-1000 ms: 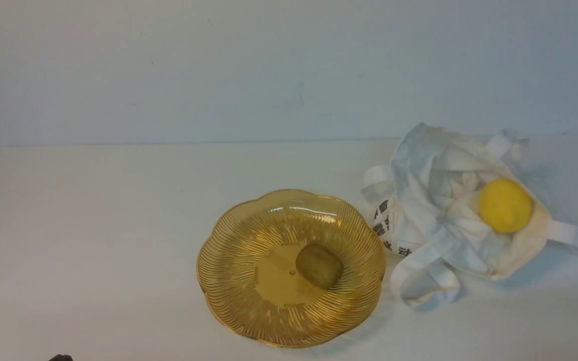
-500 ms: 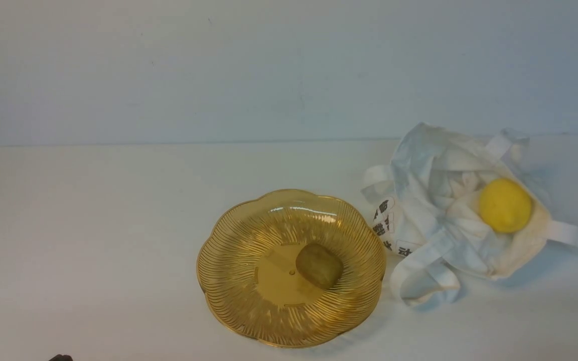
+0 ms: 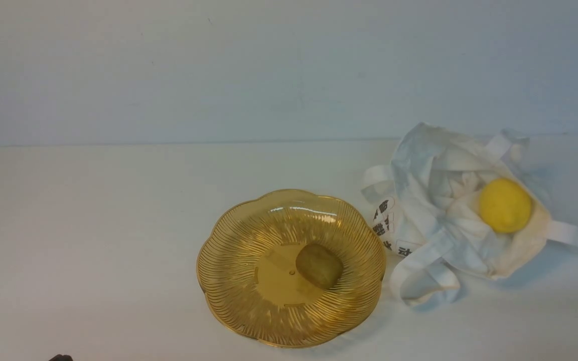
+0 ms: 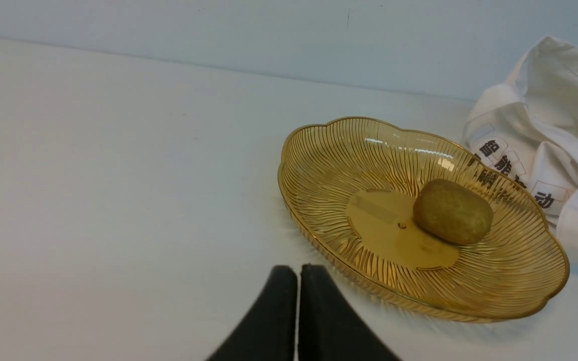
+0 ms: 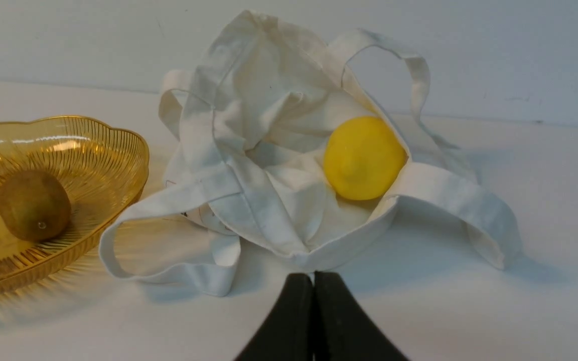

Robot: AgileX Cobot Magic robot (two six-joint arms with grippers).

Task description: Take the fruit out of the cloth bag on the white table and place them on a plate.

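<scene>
The amber plate (image 3: 229,281) stands on the white table (image 3: 93,225) at centre front, and the brown-green kiwi (image 3: 319,265) lies in it. To its right the white cloth bag (image 3: 434,235) lies crumpled and open, with the yellow lemon (image 3: 505,205) resting in its mouth. My left gripper (image 4: 297,271) is shut and empty, just short of the plate's (image 4: 319,165) near rim, with the kiwi (image 4: 452,211) beyond. My right gripper (image 5: 313,279) is shut and empty, just in front of the bag (image 5: 249,150), with the lemon (image 5: 364,157) beyond it. Both grippers sit below the front view.
A plain pale wall (image 3: 289,70) stands along the table's far edge. The bag's strap handles (image 3: 570,235) trail onto the table to the right and front (image 3: 419,286). A small dark tip (image 3: 60,358) shows at the front view's bottom left edge.
</scene>
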